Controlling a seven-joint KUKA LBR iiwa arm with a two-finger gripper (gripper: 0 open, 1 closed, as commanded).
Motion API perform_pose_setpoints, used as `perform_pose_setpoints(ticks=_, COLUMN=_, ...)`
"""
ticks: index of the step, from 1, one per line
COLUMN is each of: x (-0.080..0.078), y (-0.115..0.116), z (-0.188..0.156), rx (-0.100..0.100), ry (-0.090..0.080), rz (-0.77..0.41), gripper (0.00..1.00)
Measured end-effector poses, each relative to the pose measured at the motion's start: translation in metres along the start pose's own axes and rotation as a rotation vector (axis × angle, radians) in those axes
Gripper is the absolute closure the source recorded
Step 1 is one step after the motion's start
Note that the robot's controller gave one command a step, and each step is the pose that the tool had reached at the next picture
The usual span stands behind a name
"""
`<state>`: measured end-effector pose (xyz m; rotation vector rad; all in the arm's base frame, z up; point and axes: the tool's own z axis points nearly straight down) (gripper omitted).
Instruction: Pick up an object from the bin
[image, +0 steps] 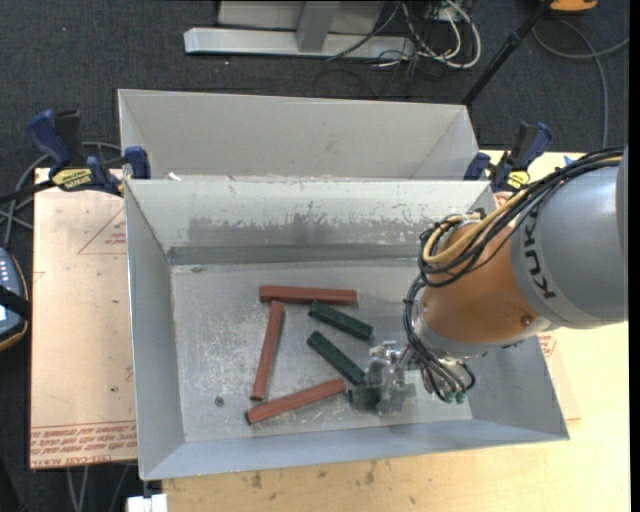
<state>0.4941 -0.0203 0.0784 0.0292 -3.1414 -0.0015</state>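
My gripper (380, 388) is low in the bin's front right part, below the orange wrist cover. Its fingertips sit at the lower right end of a dark green bar (336, 360) that lies slanted on the floor. A second dark green bar (340, 321) lies just above it, apart from the fingers. A reddish-brown bar (296, 401) lies slanted near the front wall, its right end close to the gripper's left side. Whether anything is between the fingers is hidden by the gripper body.
Two more reddish-brown bars lie to the left: one flat across the middle (307, 295), one nearly upright in the view (268, 352). The arm and its cables cover the bin's right side. The sloped bin walls stand close in front of and to the right of the gripper.
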Motion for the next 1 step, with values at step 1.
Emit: perform_pose_setpoints(ticks=1, x=-0.0324, y=0.0293, z=-0.1331, rx=0.001, ry=-0.009, rz=-0.327, gripper=1.00)
